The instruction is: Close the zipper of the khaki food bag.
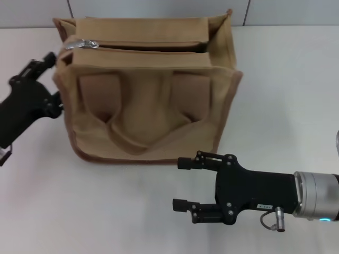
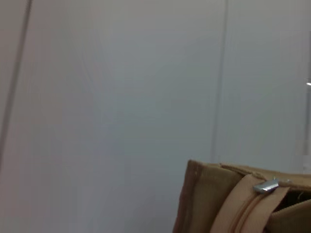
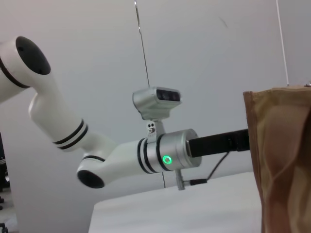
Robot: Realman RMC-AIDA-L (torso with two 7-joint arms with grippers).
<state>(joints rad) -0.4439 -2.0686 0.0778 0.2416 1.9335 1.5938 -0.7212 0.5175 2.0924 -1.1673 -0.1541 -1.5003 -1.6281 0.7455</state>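
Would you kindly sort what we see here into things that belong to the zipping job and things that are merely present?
Part of the job:
- khaki food bag, standing on the table
- zipper, slider at the bag's left end, line open
- left gripper, beside the bag's left end
- right gripper, open, in front of the bag

Merely present:
- white table

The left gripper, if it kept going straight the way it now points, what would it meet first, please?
Most likely the khaki food bag: the left gripper points at its upper left corner, just below the zipper slider. Depth is unclear, so it may be touching the bag or just short of it.
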